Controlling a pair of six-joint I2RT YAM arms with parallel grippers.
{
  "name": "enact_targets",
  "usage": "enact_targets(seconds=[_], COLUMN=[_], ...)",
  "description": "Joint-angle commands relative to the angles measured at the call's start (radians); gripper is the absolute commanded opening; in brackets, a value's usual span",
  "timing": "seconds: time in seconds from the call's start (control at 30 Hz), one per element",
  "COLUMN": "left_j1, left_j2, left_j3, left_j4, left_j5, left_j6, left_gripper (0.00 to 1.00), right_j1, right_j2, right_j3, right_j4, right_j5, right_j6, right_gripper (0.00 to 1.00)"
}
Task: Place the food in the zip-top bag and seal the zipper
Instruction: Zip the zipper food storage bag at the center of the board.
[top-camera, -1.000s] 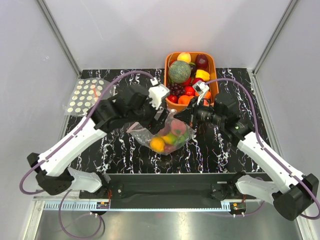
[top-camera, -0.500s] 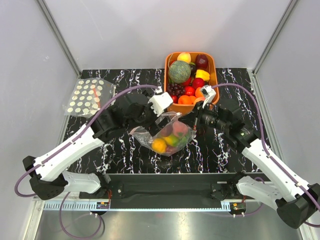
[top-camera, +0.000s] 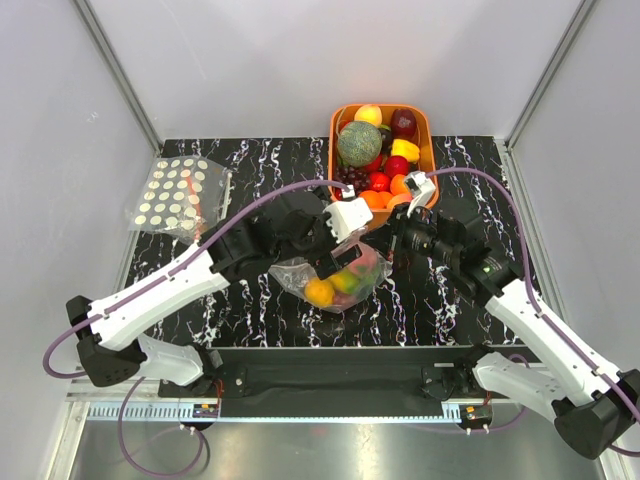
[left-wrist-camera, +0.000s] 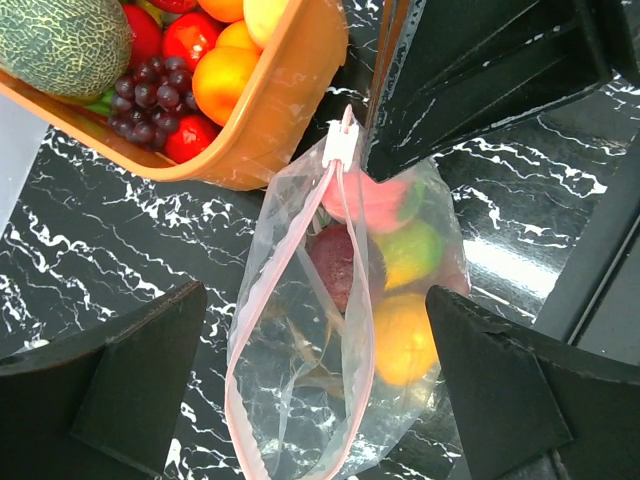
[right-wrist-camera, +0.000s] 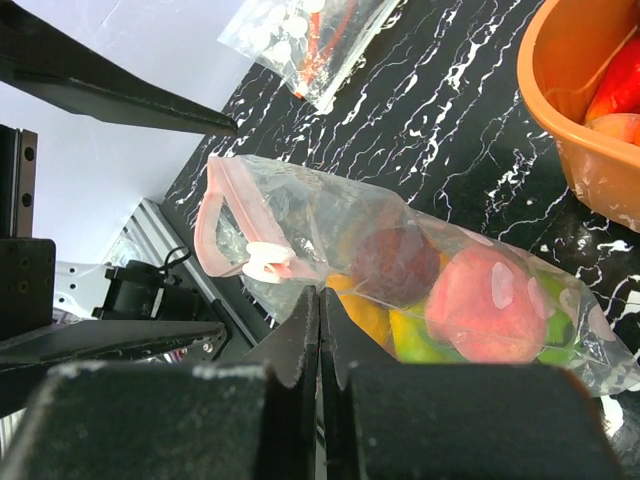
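Observation:
The zip-top bag lies on the black marble table just in front of the basket, holding an orange, a pink peach, a dark red fruit and a green one. Its pink zipper gapes open, with the white slider at the far end. My right gripper is shut on the bag's edge beside the slider; it also shows in the top view. My left gripper is open wide above the bag's mouth, with one finger on each side and nothing held.
An orange basket of fruit with a melon stands at the back, right behind the bag. A cream-dotted clear bag lies at the far left. Both arms crowd the table's middle.
My left gripper has moved right and now hangs over the bag. The bag has hardly shifted. The right gripper has barely moved.

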Motion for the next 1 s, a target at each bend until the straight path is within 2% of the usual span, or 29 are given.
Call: enact_targets(seconds=[0.0, 0.2, 0.37, 0.6, 0.77, 0.97], left_j1=[-0.002, -0.002, -0.003, -0.003, -0.003, -0.003], left_j2=[-0.017, -0.003, -0.01, 0.063, -0.025, -0.032], left_j3=[0.056, 0.056, -0.032, 0.046, 0.029, 0.023], left_j4=[0.04, 0.03, 0.115, 0.051, 0.068, 0.056], left_j5=[0.056, 0.085, -0.004, 0.065, 0.073, 0.051], left_j6=[-0.023, -0.026, -0.049, -0.066, -0.058, -0.032], left_gripper=[0.99, 0.99, 0.99, 0.99, 0.99, 0.99], right_j1=[0.009, 0.009, 0.009, 0.009, 0.009, 0.009], right_j2=[-0.026, -0.015, -0.006, -0.037, 0.0, 0.003], right_j3=[0.038, 0.05, 0.074, 0.056, 0.125, 0.134], right_j4=[-0.011, -0.019, -0.057, -0.07, -0.114, -0.105], right_j5=[0.047, 0.062, 0.081, 0.108, 0.094, 0.078], right_j6=[0.0, -0.001, 0.006, 0.012, 0.003, 0.017], right_gripper=[0.0, 0.0, 0.0, 0.0, 0.0, 0.0])
